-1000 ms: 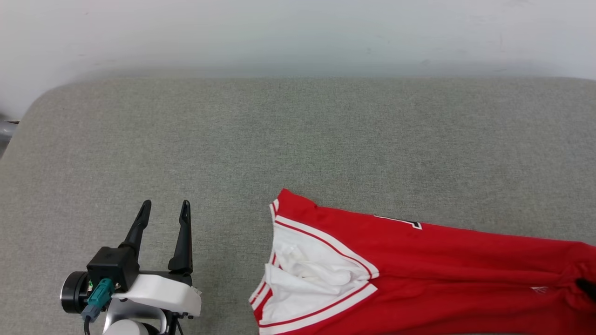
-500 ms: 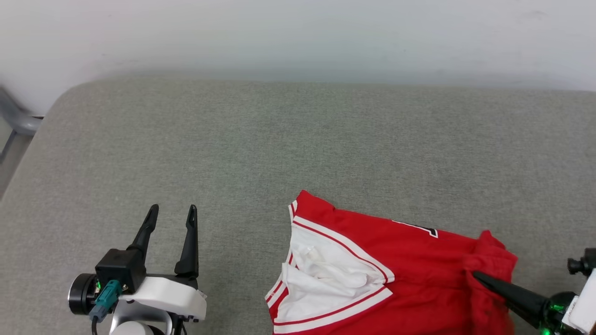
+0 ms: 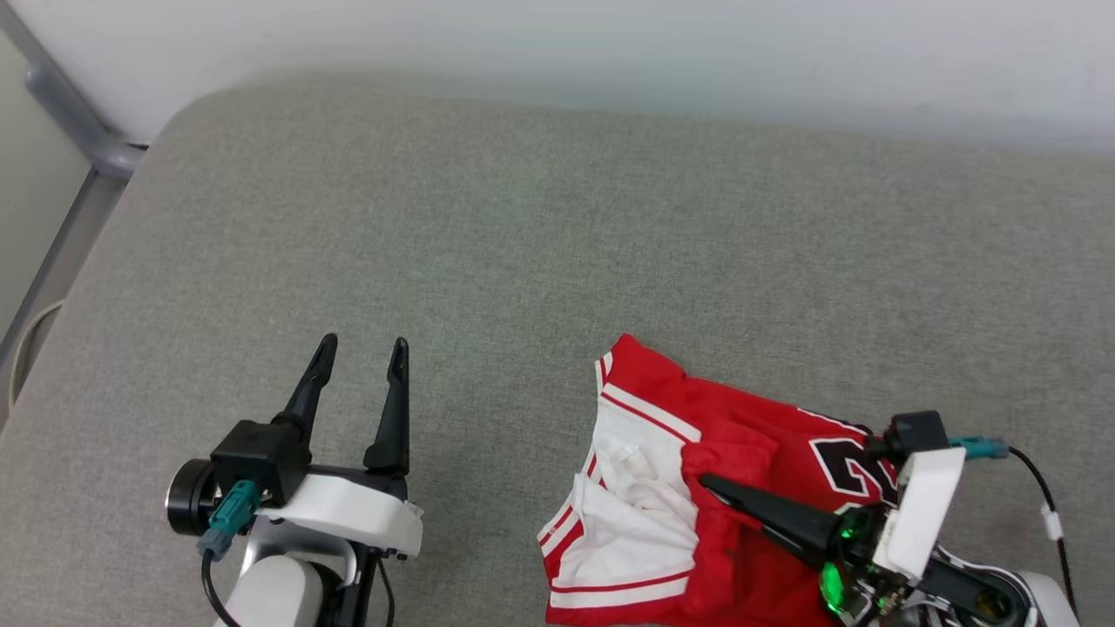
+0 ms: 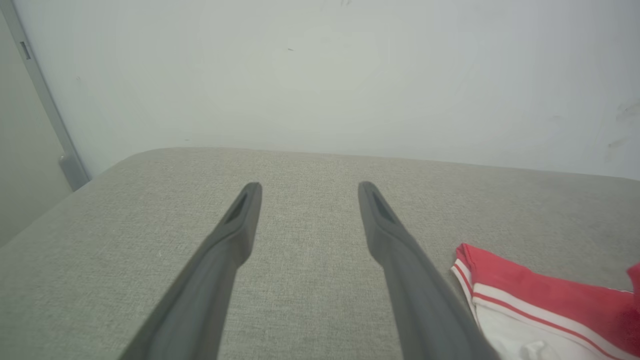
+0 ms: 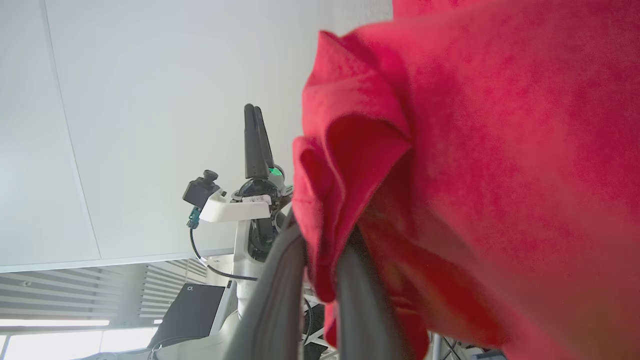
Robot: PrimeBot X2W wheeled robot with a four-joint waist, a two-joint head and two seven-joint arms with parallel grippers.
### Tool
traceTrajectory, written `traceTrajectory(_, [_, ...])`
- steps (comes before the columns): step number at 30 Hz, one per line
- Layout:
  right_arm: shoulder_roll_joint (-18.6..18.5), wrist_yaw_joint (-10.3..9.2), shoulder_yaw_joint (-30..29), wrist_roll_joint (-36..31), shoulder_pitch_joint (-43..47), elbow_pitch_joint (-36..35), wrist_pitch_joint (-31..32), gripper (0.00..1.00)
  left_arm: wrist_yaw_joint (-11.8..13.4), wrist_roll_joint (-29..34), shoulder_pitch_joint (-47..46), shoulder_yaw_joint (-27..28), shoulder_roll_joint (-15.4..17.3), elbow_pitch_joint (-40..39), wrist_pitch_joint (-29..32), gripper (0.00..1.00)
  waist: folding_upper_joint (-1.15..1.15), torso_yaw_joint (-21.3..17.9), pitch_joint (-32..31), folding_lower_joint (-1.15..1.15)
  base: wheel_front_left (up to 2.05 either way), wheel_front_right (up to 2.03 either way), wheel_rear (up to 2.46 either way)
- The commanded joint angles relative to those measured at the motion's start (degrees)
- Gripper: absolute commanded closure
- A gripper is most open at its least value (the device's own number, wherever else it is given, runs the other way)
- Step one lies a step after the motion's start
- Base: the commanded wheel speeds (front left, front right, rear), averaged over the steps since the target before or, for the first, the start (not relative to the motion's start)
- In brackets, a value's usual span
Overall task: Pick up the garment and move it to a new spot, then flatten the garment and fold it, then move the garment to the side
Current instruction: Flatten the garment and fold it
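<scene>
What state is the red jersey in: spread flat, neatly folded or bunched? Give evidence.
None of these yet: it is partly folded. The garment lies mostly flat, mid-fold, on the grey surface, a red fold pinched in the right gripper.

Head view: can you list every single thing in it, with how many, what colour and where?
garment: one, red with white lining, striped trim and black print; partly folded at the lower right of the padded surface
padded surface: one, grey fabric; across the middle
wall: one, white; along the top
rail: one, grey; upper left corner
left gripper: one, dark fingers, open; lower left, apart from the garment
right gripper: one, dark fingers, shut on a red fold of the garment; lower right
</scene>
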Motion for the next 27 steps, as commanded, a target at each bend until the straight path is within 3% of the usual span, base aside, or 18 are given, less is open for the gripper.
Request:
traceTrajectory(1, [0.2,-0.03,0.6,0.9,-1.1,0.0,-0.5,1.00,-0.3,0.4,-0.7,0.2,-0.3,0.0,-0.1,0.00,0.00,0.9,1.1,0.00,0.00,0.00,0.00])
traceTrajectory(9, [0.2,-0.03,7.9,-3.2,-3.8,1.6,-9.7,1.00,-2.4,2.0,-3.0,2.1,-3.5,0.6,-0.1,0.00,0.00,1.7,5.3,0.00,0.00,0.00,0.00])
traceTrajectory(10, [0.2,-0.03,8.3,-3.7,-3.8,1.8,-10.6,0.84,-2.5,2.3,-3.1,2.3,-3.8,0.8,-0.1,0.00,0.00,1.6,5.5,0.00,0.00,0.00,0.00])
traceTrajectory(11, [0.2,-0.03,8.8,-4.0,-3.9,1.9,-11.4,0.55,-2.8,2.4,-3.2,2.7,-3.9,0.8,-0.1,0.00,0.00,1.5,5.7,0.00,0.00,0.00,0.00])
traceTrajectory(12, [0.2,-0.03,9.4,-4.1,-4.0,1.9,-11.9,0.03,-3.0,2.7,-3.3,2.9,-4.2,1.0,-0.1,0.00,0.00,1.5,5.9,0.00,0.00,0.00,0.00])
traceTrajectory(19, [-0.6,-0.02,11.8,-6.9,-5.2,-1.7,-16.2,0.00,-4.4,4.1,-3.5,4.9,-5.2,1.6,-0.1,0.00,0.00,0.5,6.0,0.00,0.00,0.00,0.00])
traceTrajectory(27, [-4.1,-0.03,12.8,-17.7,-4.8,-10.3,-29.3,0.00,-4.9,5.4,-2.0,6.9,-5.3,2.2,-0.1,0.00,0.00,-1.7,4.0,0.00,0.00,0.00,0.00])
